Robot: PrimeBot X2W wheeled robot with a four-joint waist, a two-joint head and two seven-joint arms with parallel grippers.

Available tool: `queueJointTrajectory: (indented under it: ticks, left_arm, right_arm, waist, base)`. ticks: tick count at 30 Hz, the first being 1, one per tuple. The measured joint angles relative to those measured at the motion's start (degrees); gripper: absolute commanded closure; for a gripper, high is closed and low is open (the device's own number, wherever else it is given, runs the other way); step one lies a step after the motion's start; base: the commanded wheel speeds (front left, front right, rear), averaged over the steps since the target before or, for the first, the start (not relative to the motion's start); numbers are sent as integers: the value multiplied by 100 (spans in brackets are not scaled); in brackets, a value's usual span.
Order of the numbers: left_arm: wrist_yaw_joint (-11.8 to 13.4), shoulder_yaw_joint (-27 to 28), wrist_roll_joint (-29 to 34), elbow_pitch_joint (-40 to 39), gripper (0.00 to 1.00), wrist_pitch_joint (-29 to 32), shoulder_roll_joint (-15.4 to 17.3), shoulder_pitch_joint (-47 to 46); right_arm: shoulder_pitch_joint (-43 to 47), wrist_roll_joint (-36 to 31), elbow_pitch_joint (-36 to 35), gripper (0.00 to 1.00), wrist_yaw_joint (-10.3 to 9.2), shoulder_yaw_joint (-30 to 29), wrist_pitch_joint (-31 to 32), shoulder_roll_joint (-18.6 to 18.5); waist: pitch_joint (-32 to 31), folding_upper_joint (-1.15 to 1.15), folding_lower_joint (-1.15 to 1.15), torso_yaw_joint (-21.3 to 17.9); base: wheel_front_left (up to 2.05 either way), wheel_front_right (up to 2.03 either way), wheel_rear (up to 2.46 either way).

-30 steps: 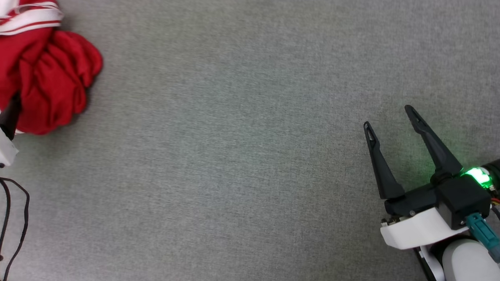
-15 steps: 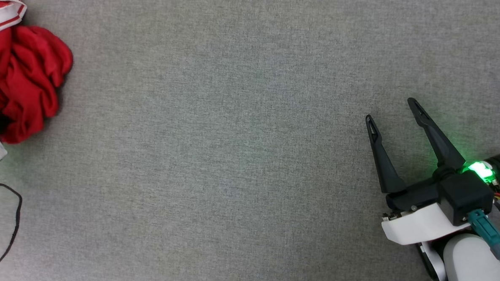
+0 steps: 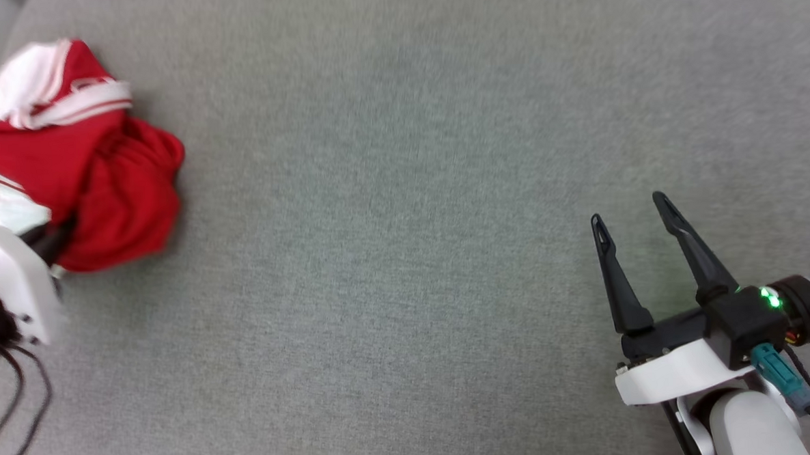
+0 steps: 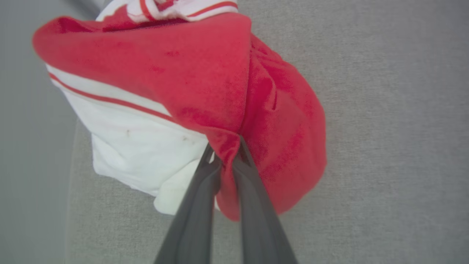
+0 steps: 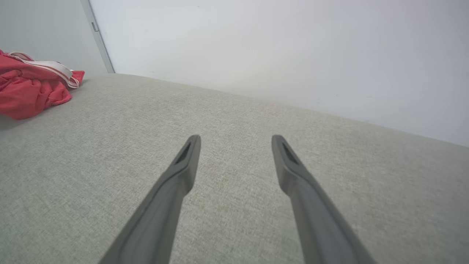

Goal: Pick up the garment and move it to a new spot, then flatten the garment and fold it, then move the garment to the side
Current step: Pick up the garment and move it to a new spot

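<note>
Step one, pick-up: your left tool pinches fold of shirt; right tool spread. Next, lift, carry toward middle of surface.

Grey fabric surface (woven, evenly lit), pale wall behind

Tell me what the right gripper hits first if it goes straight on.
Probably the grey fabric surface: the open right gripper seems to tilt slightly down at it. Otherwise the white wall beyond. The garment lies off to its left.
</note>
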Motion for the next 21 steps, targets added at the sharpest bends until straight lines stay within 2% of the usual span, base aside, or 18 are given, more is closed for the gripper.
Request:
queueJointTrajectory:
  ticks: [5,11,16,19,21]
  left_arm:
    - [0,-428,48,-764,100,-286,-38,232]
    - [99,-822,338,-1478,100,-427,-488,476]
    - [471,-1129,614,-2008,100,-442,-1176,516]
    - [738,-1304,751,-2056,100,-417,-1709,521]
    - [829,-1435,831,-1996,100,-409,-2113,446]
  right_arm:
    - [152,146,259,0,0,-108,-66,-10]
    - [256,290,427,0,1,-2,-123,-2]
    - [286,327,446,0,1,-47,-164,-2]
    - [269,350,430,0,0,-123,-171,-4]
    - [237,352,428,0,0,-151,-175,-5]
  waist:
    - [-495,0,0,-105]
    - [-977,0,-1,-343]
    - [-1192,0,-1,-684]
    - [-1241,0,-1,-914]
    - [-1243,0,-1,-1076]
  base:
    - [0,0,0]
    - [0,0,0]
    - [0,0,0]
    - [0,0,0]
    - [0,0,0]
